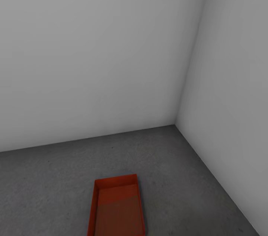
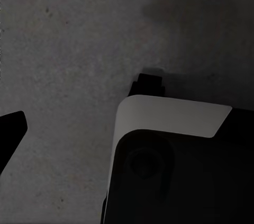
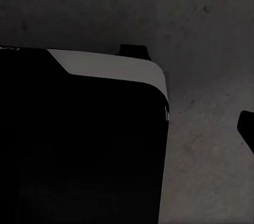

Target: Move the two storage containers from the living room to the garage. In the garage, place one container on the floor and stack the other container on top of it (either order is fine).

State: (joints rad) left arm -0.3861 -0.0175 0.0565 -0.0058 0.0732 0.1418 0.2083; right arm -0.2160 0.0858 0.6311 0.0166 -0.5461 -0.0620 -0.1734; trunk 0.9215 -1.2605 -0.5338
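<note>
The head camera looks forward and down into a corner where grey-white walls (image 1: 111,50) meet. Both wrist cameras face straight down, close above the concrete floor (image 1: 48,187), shared by all three.

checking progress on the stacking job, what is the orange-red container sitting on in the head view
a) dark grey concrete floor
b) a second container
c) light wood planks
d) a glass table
a: the storage container rests directly on the mottled dark grey concrete floor, near the corner of two plain pale walls, with nothing under it.
</note>
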